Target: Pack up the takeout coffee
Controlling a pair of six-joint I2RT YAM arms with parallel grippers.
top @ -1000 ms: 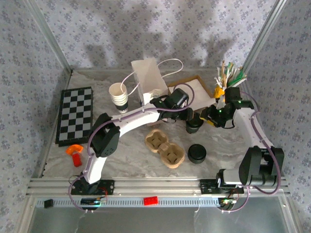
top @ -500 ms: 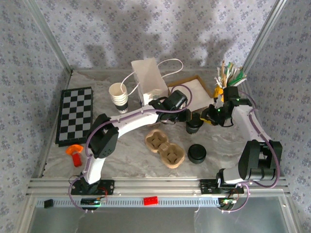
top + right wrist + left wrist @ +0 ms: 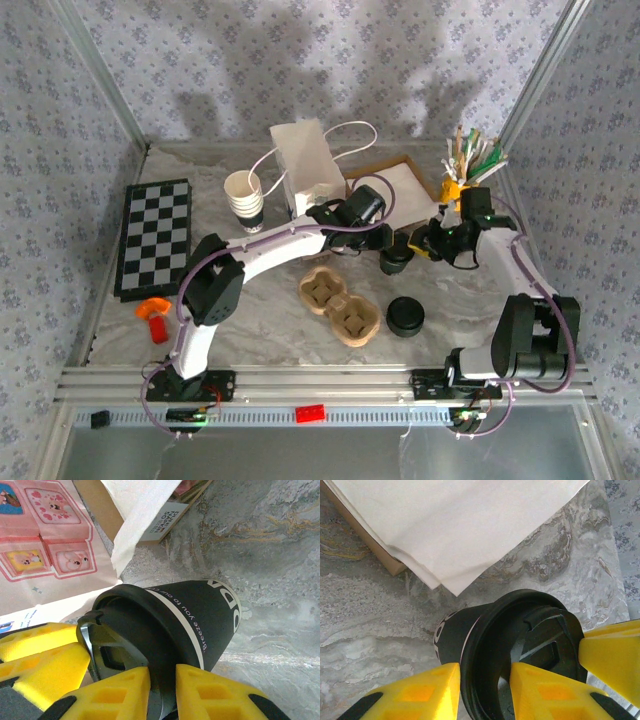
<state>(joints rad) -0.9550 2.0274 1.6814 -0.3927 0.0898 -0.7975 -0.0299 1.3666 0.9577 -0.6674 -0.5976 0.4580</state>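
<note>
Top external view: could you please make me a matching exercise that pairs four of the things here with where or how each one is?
Things:
1. lidded cup
2. pulp tray
3. stack of lidless cups
4. checkerboard

Places or states:
A. lying flat at the far left
B. both wells empty
C. just left of the white paper bag
D. between the left gripper and the right gripper

Pairs: 1-D, 2-B, 3-C, 4-A
</note>
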